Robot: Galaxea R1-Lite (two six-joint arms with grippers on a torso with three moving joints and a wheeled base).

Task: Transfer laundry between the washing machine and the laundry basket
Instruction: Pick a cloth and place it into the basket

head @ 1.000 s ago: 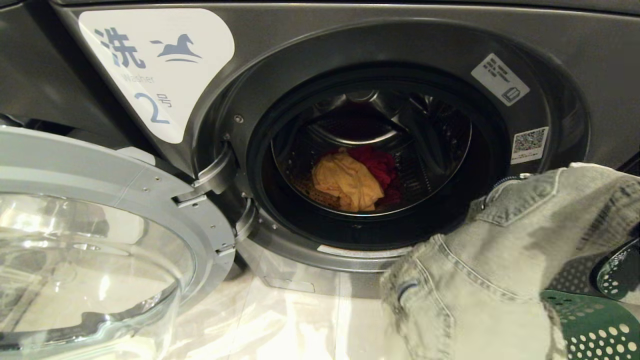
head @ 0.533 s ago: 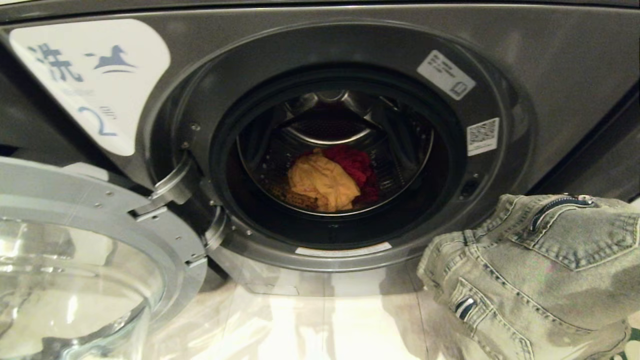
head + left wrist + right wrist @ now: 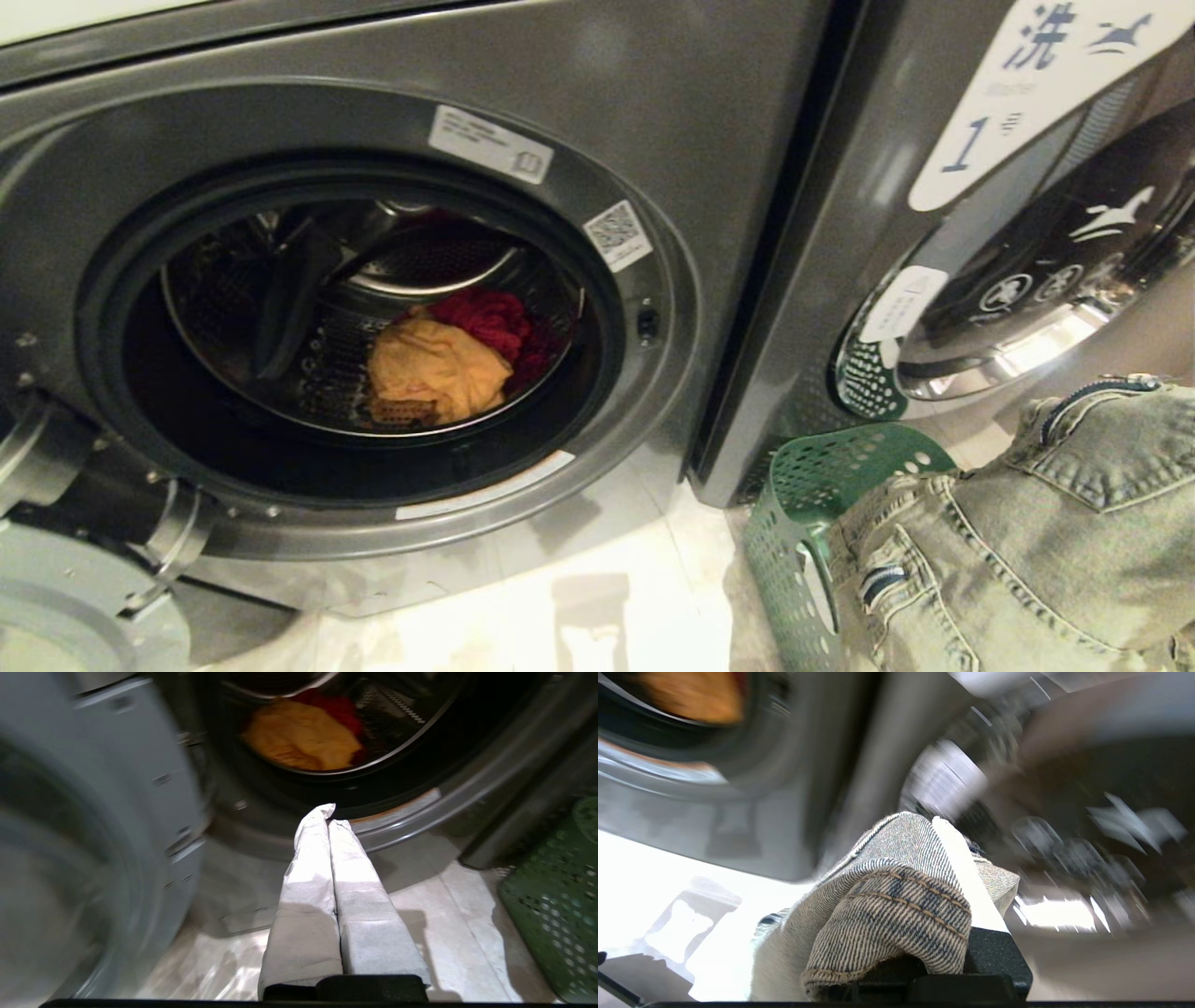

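Clearly right gripper (image 3: 945,858) fingers pinched denim garment (image 3: 1027,551) over green laundry basket (image 3: 794,504) rim (left gripper (image 3: 327,814) pressed together, idle); trailing denim might snag rim, spill onto floor.

My head camera sits low and close to the washing machine (image 3: 308,308), tilted, with its open drum filling the left of the frame, the neighbouring machine (image 3: 1018,233) at upper right and the laundry basket (image 3: 822,504) at lower right. My left wrist camera looks along the left claw (image 3: 329,814) at the same drum mouth from near the floor, the basket (image 3: 556,896) at its right edge. My right wrist camera, badly blurred, faces past the right claw (image 3: 945,826), pressed against the grey-beige garment (image 3: 896,896). All three share the orange-yellow garment (image 3: 434,369).
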